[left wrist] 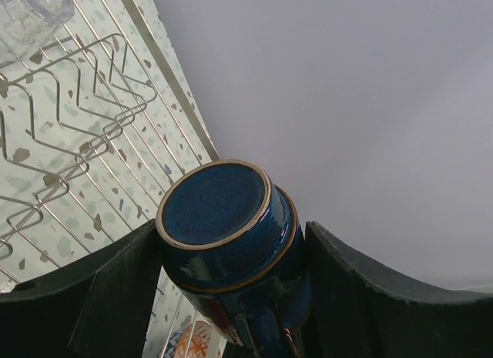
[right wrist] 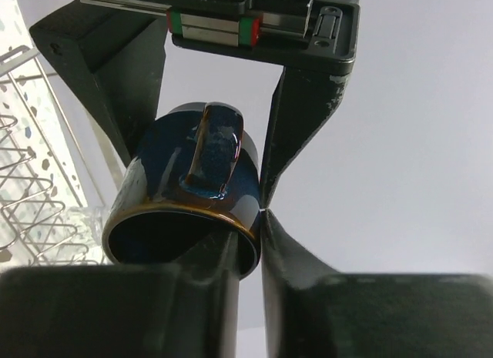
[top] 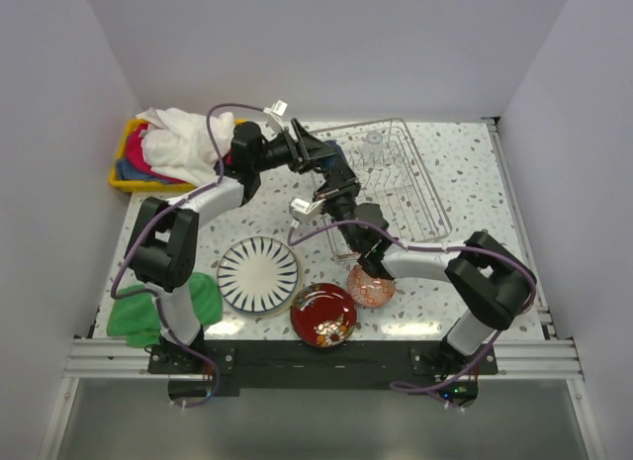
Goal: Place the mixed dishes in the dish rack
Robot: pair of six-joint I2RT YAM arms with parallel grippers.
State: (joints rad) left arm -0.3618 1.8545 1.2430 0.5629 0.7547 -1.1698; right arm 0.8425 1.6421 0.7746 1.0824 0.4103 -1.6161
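Glass comes first: a small clear glass (top: 374, 143) stands in the rectangular silver wire dish rack (top: 425, 198), the only dish I can see loaded. On the speckled table (top: 470, 163), near the arm bases, lie the large white plate with black radial stripes (top: 257, 272), the red floral plate (top: 323, 315) and the orange-red patterned bowl (top: 371, 285). The blue-white bowl I cannot find; it may be hidden under the arms. The task looks barely begun, with the dark blue glazed mug (left wrist: 223, 219) in hand as the second piece.

That mug hangs on its side in the air at the rack's far-left edge, not resting on the wires. The left gripper (left wrist: 231, 246) clasps its body, one finger on each flank, the base turned towards that wrist camera. The right gripper (right wrist: 250, 258), jaws almost together, appears to pinch the mug's wall at the rim, handle uppermost in its view. Both arms seem to hold it at once, which I judge to be a handover.
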